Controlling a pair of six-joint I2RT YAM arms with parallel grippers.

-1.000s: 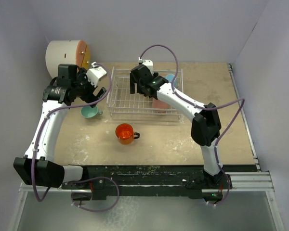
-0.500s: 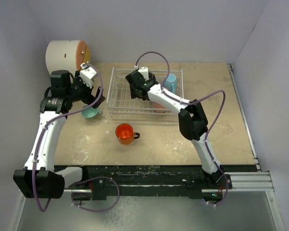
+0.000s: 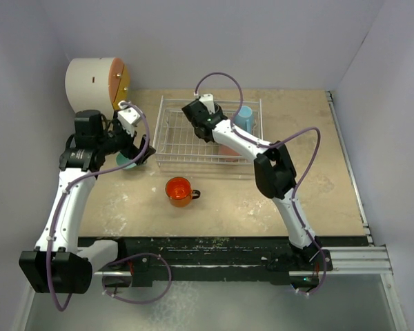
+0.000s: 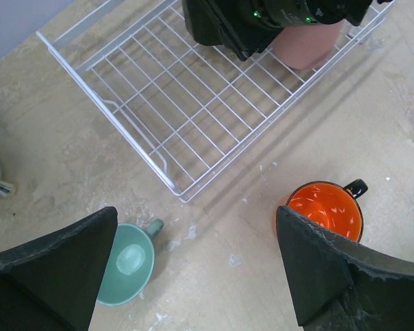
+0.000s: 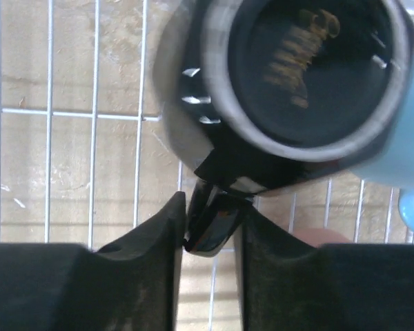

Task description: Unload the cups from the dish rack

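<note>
The white dish rack (image 3: 174, 141) stands at the table's back. Inside it my right gripper (image 5: 210, 207) is shut on the handle of the black mug (image 5: 310, 76), which stands upside down; from above the gripper (image 3: 201, 124) covers that mug. The light blue mug (image 3: 243, 118) and the pink tumbler (image 3: 228, 149) are in the rack's right end. On the table stand the orange mug (image 3: 179, 190) and the teal-green mug (image 4: 127, 265). My left gripper (image 4: 200, 276) hangs open above the table between those two, holding nothing.
A white drum with an orange face (image 3: 93, 83) stands at the back left corner. The right arm's white forearm (image 4: 262, 21) reaches over the rack (image 4: 193, 110). Grey walls close in the table on three sides.
My right gripper has closed on the black mug's handle after moving down into the rack. My left gripper has drawn back over the teal-green mug, still open.
</note>
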